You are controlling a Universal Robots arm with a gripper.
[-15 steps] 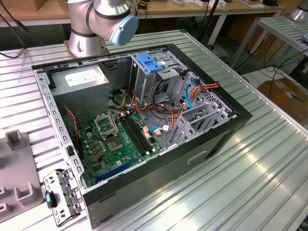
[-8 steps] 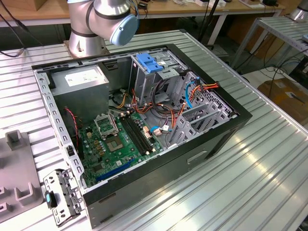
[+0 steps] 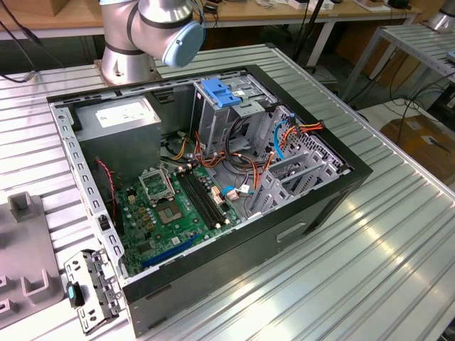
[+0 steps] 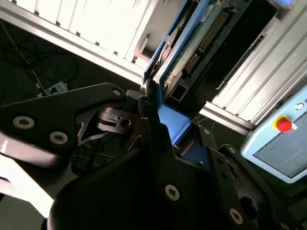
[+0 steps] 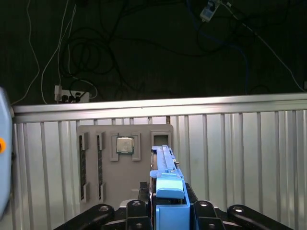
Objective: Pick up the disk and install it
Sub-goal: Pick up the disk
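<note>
- The disk [image 5: 168, 178] is clamped by its blue carrier between the clenched fingers of the gripper [image 5: 167, 201]. It is held aloft over the ribbed table [image 5: 240, 158], near a grey parts tray [image 5: 91, 143].
- Pick-up is judged done; installation is not yet begun.
- Square alignment of the carrier rails with a bay in the open case [image 3: 313, 206] is called for.
- Loose cables [image 3: 274, 160], draped towards the exterior view's right of the tall cage [image 3: 213, 117], could be snagged.
</note>
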